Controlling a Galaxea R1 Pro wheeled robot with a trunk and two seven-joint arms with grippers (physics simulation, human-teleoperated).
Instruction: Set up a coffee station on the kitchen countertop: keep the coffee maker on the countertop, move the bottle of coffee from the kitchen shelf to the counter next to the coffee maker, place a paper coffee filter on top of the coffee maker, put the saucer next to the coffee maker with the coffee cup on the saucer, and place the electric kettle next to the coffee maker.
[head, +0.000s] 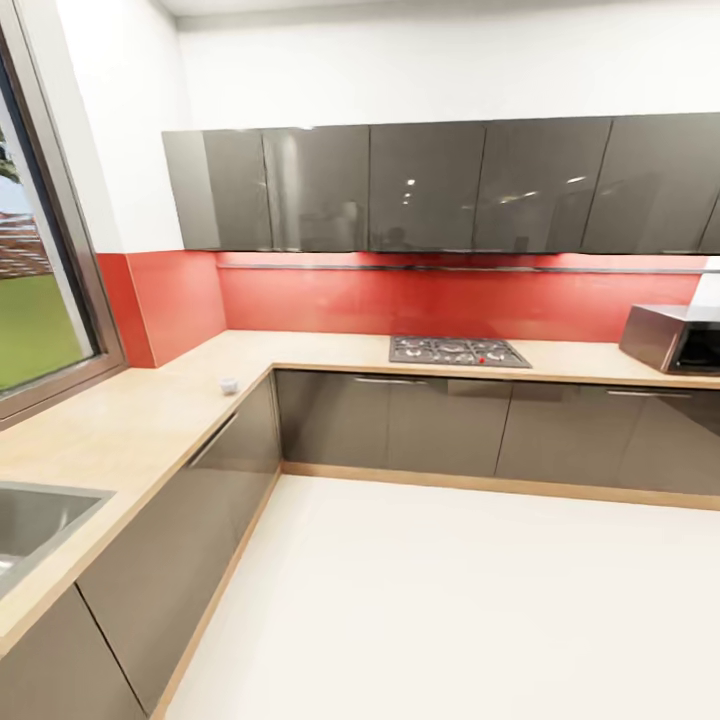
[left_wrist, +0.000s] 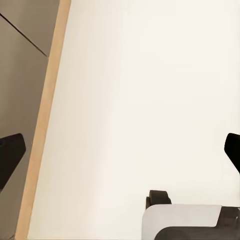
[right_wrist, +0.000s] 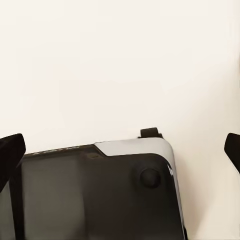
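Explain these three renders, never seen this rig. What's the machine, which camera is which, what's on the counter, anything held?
It is a simulated wheeled robot with a trunk and two arms, driven remotely by a person. The big picture comes from its head camera, looking forward and down into an L-shaped kitchen. The long light tan wood-look countertop runs over dark grey cabinets, with a steel sink at the near left, a grey gas hob along the back wall, a silver microwave at the right, and one small pale object too small to identify.

The other two pictures come from cameras near each arm's end effector, both pointing down at the pale floor. The left end effector and right end effector show dark fingertips far apart at the picture edges: open, holding nothing. The grey and black body below is the robot's own base.
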